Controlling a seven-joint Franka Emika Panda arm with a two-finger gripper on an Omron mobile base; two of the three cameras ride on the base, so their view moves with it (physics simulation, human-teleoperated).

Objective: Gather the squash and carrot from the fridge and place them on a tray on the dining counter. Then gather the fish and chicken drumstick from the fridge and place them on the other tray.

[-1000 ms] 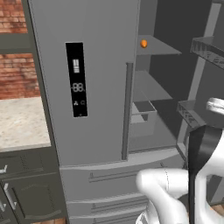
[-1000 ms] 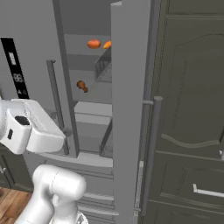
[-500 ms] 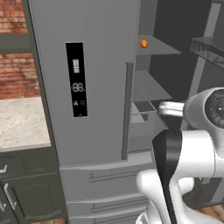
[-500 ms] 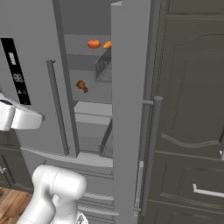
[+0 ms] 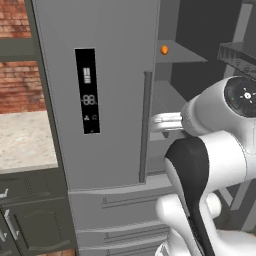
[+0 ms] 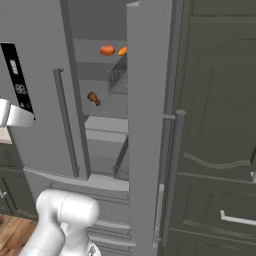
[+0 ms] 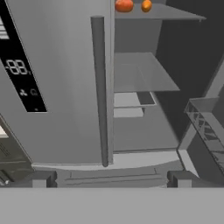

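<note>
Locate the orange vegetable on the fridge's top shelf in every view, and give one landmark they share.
Left base view: one orange vegetable at upper centre, just right of the closed door's edge.
Right base view: at the top, the orange vegetable beside a redder one.
Hand view: top edge, right of the redder one.
Shared landmark: black display panel on the closed door.
</note>
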